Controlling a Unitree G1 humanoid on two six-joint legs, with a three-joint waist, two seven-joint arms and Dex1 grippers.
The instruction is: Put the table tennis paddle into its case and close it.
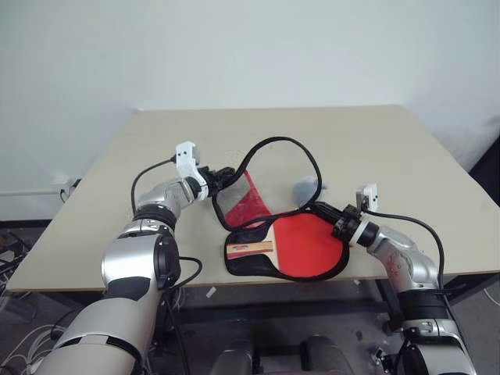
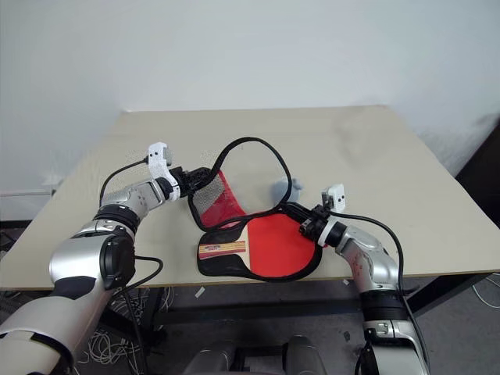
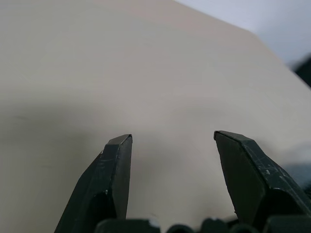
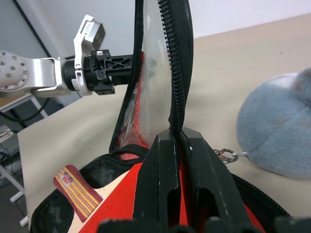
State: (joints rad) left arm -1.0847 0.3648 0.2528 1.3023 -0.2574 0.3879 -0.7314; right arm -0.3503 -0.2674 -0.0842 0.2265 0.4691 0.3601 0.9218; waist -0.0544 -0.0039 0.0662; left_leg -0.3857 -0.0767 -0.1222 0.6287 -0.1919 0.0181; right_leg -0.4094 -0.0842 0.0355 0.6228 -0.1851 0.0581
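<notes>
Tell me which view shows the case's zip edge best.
The right wrist view: the zip rises right out of the shut right gripper. Both eye views show it as a thin black loop. The left wrist view gives bare table.

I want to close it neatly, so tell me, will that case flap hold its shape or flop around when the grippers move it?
Probably floppy: the case flap's zip edge curls in a loose loop above the paddle. It likely sags once the right gripper, shut on the zip edge, lets go. Seemingly light, being thin fabric.
</notes>
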